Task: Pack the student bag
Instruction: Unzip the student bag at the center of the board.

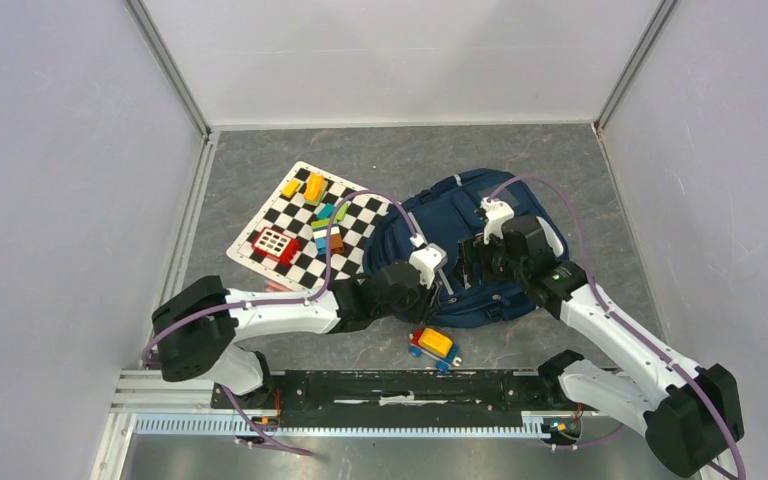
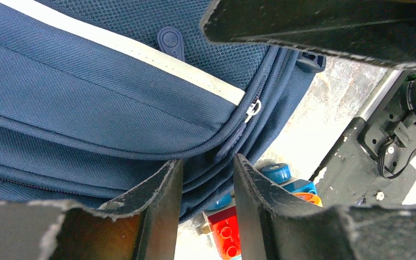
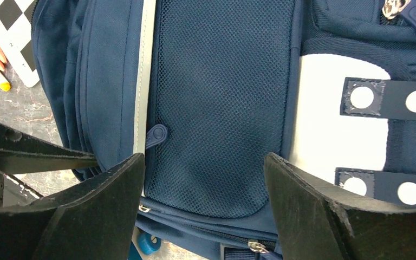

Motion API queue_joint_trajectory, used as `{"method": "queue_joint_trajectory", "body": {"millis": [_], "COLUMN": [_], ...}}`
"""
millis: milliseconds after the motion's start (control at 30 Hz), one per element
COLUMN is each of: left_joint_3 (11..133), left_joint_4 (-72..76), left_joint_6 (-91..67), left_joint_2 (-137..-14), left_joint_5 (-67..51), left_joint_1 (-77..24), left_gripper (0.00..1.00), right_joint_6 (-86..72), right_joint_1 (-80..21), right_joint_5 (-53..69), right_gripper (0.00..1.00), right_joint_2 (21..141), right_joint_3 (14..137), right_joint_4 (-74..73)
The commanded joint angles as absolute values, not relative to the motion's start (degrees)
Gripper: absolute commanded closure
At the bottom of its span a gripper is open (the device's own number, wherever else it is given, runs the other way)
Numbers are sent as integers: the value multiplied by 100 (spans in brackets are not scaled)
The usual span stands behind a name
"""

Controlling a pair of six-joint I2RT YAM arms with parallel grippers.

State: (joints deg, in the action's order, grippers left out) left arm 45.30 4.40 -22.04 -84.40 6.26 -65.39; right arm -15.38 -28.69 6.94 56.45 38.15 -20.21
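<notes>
On the table (image 1: 260, 160), the bag (image 1: 440, 210) is lying beside the checkerboard (image 1: 355, 215). I am holding my left gripper (image 2: 206, 162) narrow at its near edge and my right gripper (image 3: 203, 160) wide over its mesh (image 3: 216, 81).

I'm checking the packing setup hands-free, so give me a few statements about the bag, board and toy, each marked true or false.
The student bag lies right of the checkered board. True.
The toy car sits on the board. False: it is on the table, by the bag's near edge.
The right pincer is open over the bag's mesh pocket. True.
The board carries nothing. False: coloured blocks lie on it.
</notes>
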Motion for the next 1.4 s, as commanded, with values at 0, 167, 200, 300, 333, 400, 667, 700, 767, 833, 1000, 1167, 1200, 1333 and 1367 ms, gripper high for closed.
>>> {"method": "queue_joint_trajectory", "body": {"millis": [0,167,200,300,333,400,667,700,767,833,1000,1167,1200,1333,1367], "left_joint_3": [4847,4843,4843,4901,4932,4988,5143,5143,5125,5144,5212,5221,5221,5186,5164], "left_joint_4": [1020,1032,1065,1090,1066,1010,476,466,481,492,492,464,434,257,204], "left_joint_6": [-2211,-2237,-2250,-2245,-2235,-2217,-2488,-2509,-2517,-2519,-2553,-2538,-2540,-2562,-2571], "left_joint_2": [-8532,-8527,-8544,-8641,-8689,-8772,-8877,-8888,-8911,-8975,-9189,-9156,-9106,-8821,-8754], "left_joint_5": [817,1070,1085,1151,1189,1267,2387,2431,2413,2363,2184,2320,2386,2616,2690], "left_joint_1": [-6773,-6997,-7034,-7126,-7135,-7137,-7137,-7139,-7137,-7144,-7163,-7172,-7173,-7174,-7172], "left_gripper": [57,62,62,62,61,60,59,59,57,57,58,88,93,98,98], "right_joint_6": [-1590,-1564,-1556,-1513,-1505,-1503,-1510,-1518,-1516,-1528,-1535,-1472,-1446,-1397,-1407], "right_joint_1": [-2839,-2837,-2839,-2839,-2837,-2835,-2839,-2834,-2839,-2839,-2839,-2838,-2839,-2839,-2834], "right_joint_5": [745,649,619,510,500,518,576,587,623,641,607,402,369,190,108], "right_gripper": [15,16,16,16,16,16,16,16,16,16,16,16,15,16,17], "right_joint_2": [5634,5639,5638,5638,5634,5632,5486,5479,5477,5473,5466,5433,5430,5454,5438], "right_joint_3": [3736,3642,3617,3545,3519,3486,3368,3343,3324,3314,3274,3214,3193,3079,3045], "right_joint_4": [-1778,-1754,-1754,-1749,-1744,-1744,-1717,-1692,-1671,-1662,-1648,-1680,-1688,-1686,-1684]}}
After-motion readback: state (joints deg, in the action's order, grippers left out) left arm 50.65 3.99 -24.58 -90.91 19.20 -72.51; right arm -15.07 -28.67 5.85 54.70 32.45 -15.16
